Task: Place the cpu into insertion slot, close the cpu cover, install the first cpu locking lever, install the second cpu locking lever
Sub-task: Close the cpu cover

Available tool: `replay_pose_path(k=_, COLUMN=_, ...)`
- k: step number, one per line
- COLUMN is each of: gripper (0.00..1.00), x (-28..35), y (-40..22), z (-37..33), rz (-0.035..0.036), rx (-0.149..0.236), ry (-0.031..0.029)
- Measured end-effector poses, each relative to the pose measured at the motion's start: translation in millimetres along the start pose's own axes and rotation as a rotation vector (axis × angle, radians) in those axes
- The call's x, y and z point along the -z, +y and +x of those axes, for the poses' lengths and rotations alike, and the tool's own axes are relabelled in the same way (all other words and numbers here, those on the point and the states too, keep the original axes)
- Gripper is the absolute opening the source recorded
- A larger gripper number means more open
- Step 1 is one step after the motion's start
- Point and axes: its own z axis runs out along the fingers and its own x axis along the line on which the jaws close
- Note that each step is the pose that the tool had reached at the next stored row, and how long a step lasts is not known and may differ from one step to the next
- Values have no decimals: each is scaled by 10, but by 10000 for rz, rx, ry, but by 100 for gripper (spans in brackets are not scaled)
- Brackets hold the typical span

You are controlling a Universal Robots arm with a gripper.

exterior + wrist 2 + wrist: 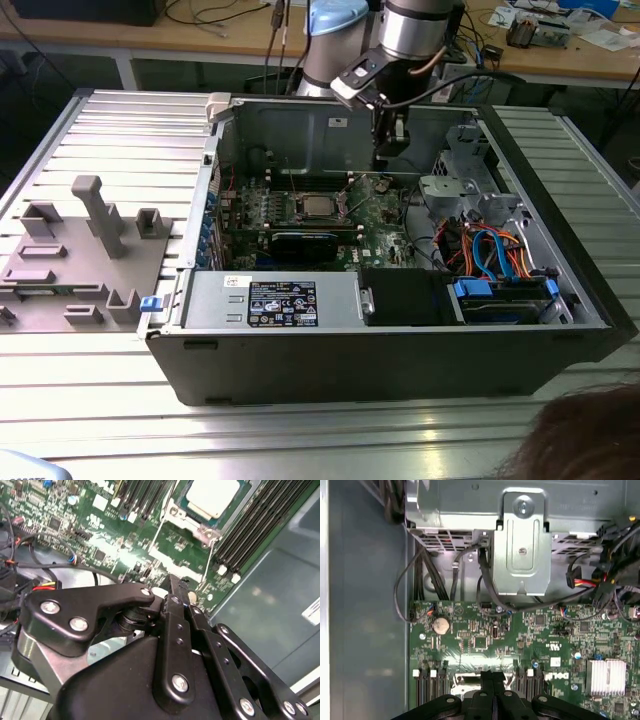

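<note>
The cpu [313,207] lies flat in the insertion slot [338,209] on the green board, its dull silver top [212,495] facing up. The cpu cover [176,514], a thin silver frame, lies down around the chip. Thin wire locking levers [159,530] [207,562] run along two sides of the socket; whether they are latched I cannot tell. My gripper [384,155] hangs above the board toward the exterior view's right of the socket, apart from it. Both wrist views show its black fingers pressed together [176,582] [492,672] with nothing between them.
Long memory slots [255,525] flank the socket. A black graphics card [305,243] and power supply [270,300] sit nearer the case front. The metal drive cage [522,545], cables [490,250] and a heat sink [605,675] crowd one side. A person's hair [590,440] shows.
</note>
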Motion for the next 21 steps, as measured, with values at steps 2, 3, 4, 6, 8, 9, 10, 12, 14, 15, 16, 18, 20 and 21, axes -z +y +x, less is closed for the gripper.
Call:
replay_pose_path(k=2, gripper=11, x=2, y=55, z=-1, rz=19, rx=-1, ry=1)
replay_pose_path(k=3, gripper=11, x=3, y=96, z=-2, rz=31, rx=1, ry=1)
replay_pose_path(k=4, gripper=11, x=4, y=122, z=-2, rz=39, rx=2, ry=1)
replay_pose_path(k=6, gripper=11, x=5, y=179, z=-3, rz=55, rx=2, ry=1)
replay_pose_path(k=8, gripper=11, x=7, y=257, z=-4, rz=83, rx=2, ry=2)
replay_pose_path(k=9, gripper=11, x=5, y=271, z=-4, rz=98, rx=4, ry=4)
replay_pose_path(k=10, gripper=11, x=-8, y=278, z=-4, rz=130, rx=7, ry=8)
replay_pose_path(k=12, gripper=11, x=-37, y=278, z=0, rz=161, rx=6, ry=8)
replay_pose_path(k=14, gripper=11, x=-68, y=279, z=11, rz=176, rx=1, ry=8)
replay_pose_path(k=15, gripper=11, x=-79, y=280, z=15, rz=178, rx=-5, ry=9)
replay_pose_path(k=16, gripper=11, x=-99, y=281, z=20, rz=182, rx=-12, ry=9)
replay_pose_path(k=18, gripper=11, x=-146, y=280, z=25, rz=186, rx=-19, ry=19)
replay_pose_path(k=20, gripper=11, x=-167, y=276, z=26, rz=185, rx=-17, ry=18)
replay_pose_path(k=21, gripper=11, x=-179, y=274, z=27, rz=186, rx=-18, ry=19)
